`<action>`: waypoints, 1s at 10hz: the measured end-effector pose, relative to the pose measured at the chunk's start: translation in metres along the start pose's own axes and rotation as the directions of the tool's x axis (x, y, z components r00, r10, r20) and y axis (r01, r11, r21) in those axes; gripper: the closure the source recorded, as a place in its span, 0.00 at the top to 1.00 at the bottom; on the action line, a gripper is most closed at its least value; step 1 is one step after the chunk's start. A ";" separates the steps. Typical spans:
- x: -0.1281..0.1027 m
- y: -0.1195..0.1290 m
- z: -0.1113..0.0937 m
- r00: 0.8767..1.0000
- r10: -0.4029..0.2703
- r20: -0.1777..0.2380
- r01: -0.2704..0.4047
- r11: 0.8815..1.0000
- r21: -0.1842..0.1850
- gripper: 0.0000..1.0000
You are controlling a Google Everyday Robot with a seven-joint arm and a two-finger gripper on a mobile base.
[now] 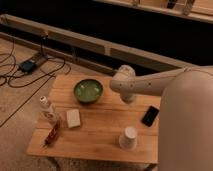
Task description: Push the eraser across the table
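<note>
The eraser, a small flat black slab, lies on the right side of the light-wood table. My pale arm reaches in from the right over the table's back half. My gripper hangs at the end of the arm above the back middle of the table. It is to the right of the green bowl and to the left of and behind the eraser. It is apart from the eraser. The arm's bulk hides the table's right front corner.
A white cup stands upside down near the front edge, in front of the eraser. A cream block, a small bottle and a reddish packet sit at the left. Cables and a power adapter lie on the floor at the left.
</note>
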 end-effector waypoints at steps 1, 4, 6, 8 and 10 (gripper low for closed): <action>0.004 0.004 0.004 1.000 0.003 0.008 -0.003 1.000 -0.016 0.00; 0.022 0.013 0.028 0.998 0.020 0.060 -0.015 0.996 -0.087 0.00; 0.033 0.014 0.047 0.995 0.035 0.088 -0.024 0.992 -0.128 0.00; 0.043 0.010 0.064 0.993 0.052 0.102 -0.035 0.987 -0.159 0.00; 0.042 0.007 0.081 0.993 0.047 0.112 -0.026 0.983 -0.179 0.00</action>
